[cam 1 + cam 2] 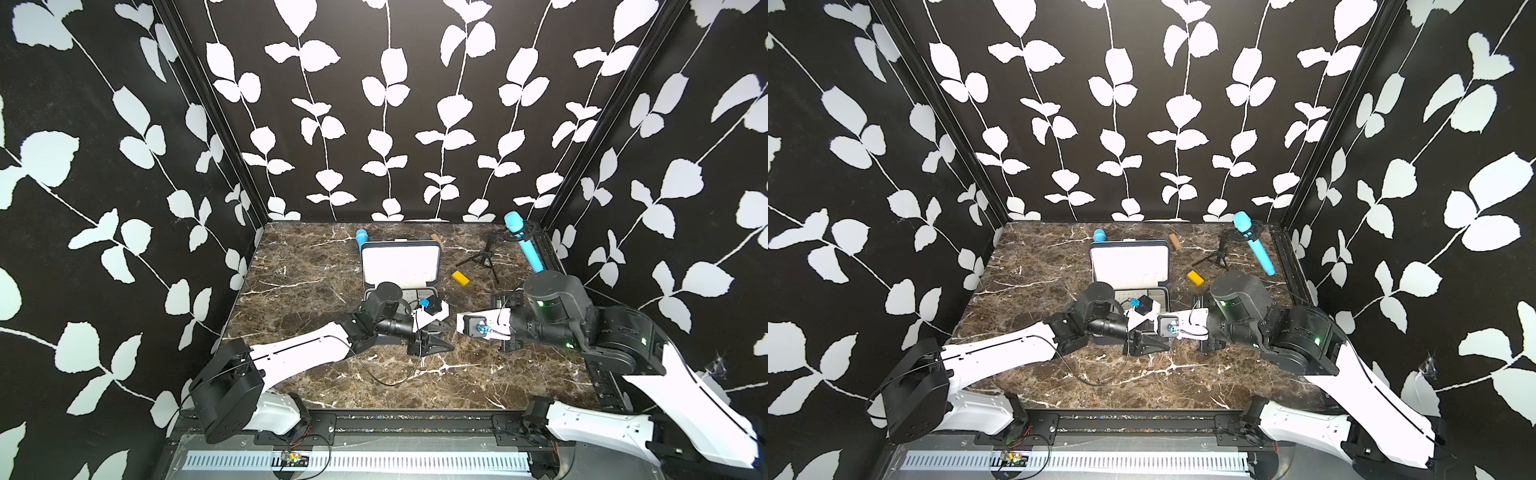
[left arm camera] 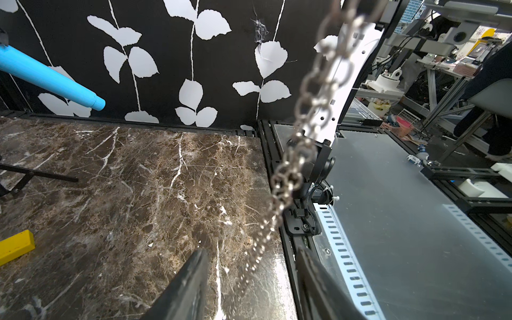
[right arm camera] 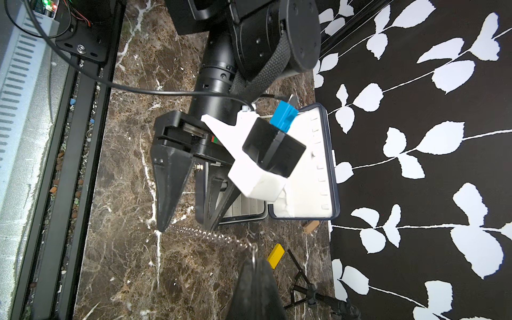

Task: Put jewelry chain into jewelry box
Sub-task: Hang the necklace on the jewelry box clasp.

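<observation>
My right gripper [image 3: 256, 266] is pressed shut on one end of the jewelry chain [image 3: 210, 235], which sags across to my left gripper [image 3: 185, 227], jaws spread around it, near the open jewelry box [image 3: 336, 194]. It looks light, limp and slippery (links slide), so I'd pinch near an end.

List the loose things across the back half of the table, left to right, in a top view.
blue cylinder → jewelry box → brown block → yellow block → tripod → blue microphone
</observation>
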Robot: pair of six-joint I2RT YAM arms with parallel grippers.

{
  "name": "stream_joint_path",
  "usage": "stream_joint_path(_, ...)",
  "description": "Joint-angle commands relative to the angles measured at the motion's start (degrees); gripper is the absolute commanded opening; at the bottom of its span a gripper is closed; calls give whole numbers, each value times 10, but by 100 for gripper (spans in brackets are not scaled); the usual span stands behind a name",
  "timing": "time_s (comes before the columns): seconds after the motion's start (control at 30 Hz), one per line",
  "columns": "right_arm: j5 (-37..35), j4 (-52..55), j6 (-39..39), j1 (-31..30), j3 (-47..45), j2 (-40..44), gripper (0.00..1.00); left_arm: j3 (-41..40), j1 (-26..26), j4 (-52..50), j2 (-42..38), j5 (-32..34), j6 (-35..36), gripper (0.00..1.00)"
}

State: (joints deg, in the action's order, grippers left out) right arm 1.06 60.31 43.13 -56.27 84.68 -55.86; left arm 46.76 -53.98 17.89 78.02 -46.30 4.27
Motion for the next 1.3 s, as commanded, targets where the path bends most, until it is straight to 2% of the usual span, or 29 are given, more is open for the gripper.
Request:
stream_joint_path(0.0, -2, -20, 2, -4, -3, 7, 0, 16, -4, -4, 2, -11, 6, 52)
stream_joint_path(0.23, -1, -20, 1, -3, -3, 7, 0, 20, -7, -10, 2, -15, 7, 43)
stream_joint_path(0.4, -1, -21, 1, -4, -2, 8, 0, 22, -9, -14, 3, -15, 11, 28)
stream_joint_path(0.53, 0, -22, 0, -4, -3, 9, 0, 28, -11, -13, 7, -16, 11, 23)
stream_joint_path(0.6, 0, -24, 1, -4, -4, 10, 0, 33, -12, -13, 12, -15, 11, 26)
stream_joint_path(0.7, -2, -25, 1, -3, -4, 10, 0, 35, -12, -16, 14, -9, 14, 44)
stream_joint_path(0.8, -4, -25, 2, -4, -5, 11, 0, 35, -13, -24, 14, -9, 19, 47)
stream_joint_path(0.9, -4, -25, 2, -4, -7, 12, 0, 37, -14, -26, 16, -14, 20, 41)
stream_joint_path(1.03, -4, -26, 2, -4, -6, 12, 0, 41, -15, -29, 19, -17, 21, 24)
stream_joint_path(1.17, -5, -25, 3, -3, -6, 14, 0, 39, -15, -32, 18, -15, 22, 22)
stream_joint_path(1.27, -5, -26, 3, -4, -6, 14, 0, 40, -15, -35, 20, -18, 22, 17)
